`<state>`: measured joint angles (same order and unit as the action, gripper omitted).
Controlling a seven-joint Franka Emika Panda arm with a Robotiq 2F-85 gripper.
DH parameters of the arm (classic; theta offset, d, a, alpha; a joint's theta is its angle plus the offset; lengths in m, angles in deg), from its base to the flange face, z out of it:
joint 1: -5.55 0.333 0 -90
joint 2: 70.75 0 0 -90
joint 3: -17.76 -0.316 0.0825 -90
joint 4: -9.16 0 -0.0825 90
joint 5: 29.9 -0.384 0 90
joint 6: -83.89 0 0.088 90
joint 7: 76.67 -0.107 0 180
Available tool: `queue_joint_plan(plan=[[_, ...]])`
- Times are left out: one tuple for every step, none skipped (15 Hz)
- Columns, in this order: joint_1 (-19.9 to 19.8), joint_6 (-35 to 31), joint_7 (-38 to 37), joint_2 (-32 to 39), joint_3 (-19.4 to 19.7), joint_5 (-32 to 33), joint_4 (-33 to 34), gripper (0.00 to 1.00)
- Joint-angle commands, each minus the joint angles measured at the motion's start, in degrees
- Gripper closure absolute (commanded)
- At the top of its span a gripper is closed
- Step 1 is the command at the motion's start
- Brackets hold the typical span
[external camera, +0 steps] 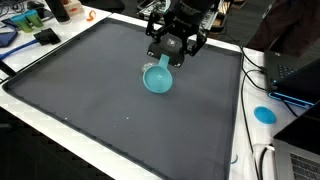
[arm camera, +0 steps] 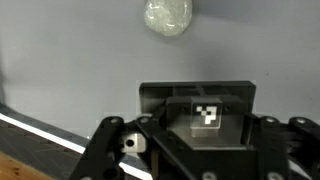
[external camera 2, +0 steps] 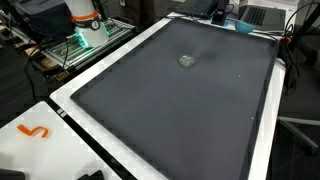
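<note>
In an exterior view my gripper (external camera: 172, 57) hangs low over the dark mat (external camera: 90, 95), just above and behind a small teal cup (external camera: 157, 79) that hangs from it by the handle. The wrist view shows a separate pale rounded lump (arm camera: 166, 15) at the top edge, apart from the gripper body. A block with a black-and-white marker (arm camera: 205, 115) sits between the spread finger links, and the fingertips are in frame. The handle of the cup is between the jaws. In an exterior view the lump (external camera 2: 186, 60) is a small grey blob on the mat, with the gripper showing at the top.
The mat (external camera 2: 190, 110) lies on a white table (external camera 2: 70, 95). A blue disc (external camera: 264, 114), cables and a laptop (external camera: 300, 75) lie beside it. Tools clutter the far corner (external camera: 30, 25). An orange squiggle (external camera 2: 35, 131) lies on the white surface, and a rack (external camera 2: 70, 35) stands beyond it.
</note>
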<state>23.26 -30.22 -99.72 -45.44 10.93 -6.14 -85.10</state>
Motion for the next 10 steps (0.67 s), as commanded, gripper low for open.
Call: queue_joint_plan(plan=[[-1.1,-4.0,1.1,-1.2,0.8,-3.0,-1.9,0.72],[-1.3,-5.0,1.0,-1.3,1.1,-3.2,-2.3,0.72],[-1.7,-6.1,1.3,-1.5,1.2,-3.8,-2.6,0.72],[-2.1,-7.2,1.5,-1.7,1.4,-4.3,-3.1,0.72],[-2.5,-8.3,1.8,-1.9,1.6,-4.9,-3.5,0.72],[-2.9,-9.4,2.1,-2.1,1.7,-5.5,-4.0,0.72],[-3.5,-10.3,2.6,-2.4,1.8,-6.4,-4.6,0.72],[-4.2,-11.6,3.1,-2.7,1.8,-7.5,-5.3,0.72],[-4.9,-12.5,3.8,-3.1,1.8,-8.8,-6.0,0.72],[-5.7,-13.3,4.9,-3.5,1.7,-10.3,-6.7,0.72]])
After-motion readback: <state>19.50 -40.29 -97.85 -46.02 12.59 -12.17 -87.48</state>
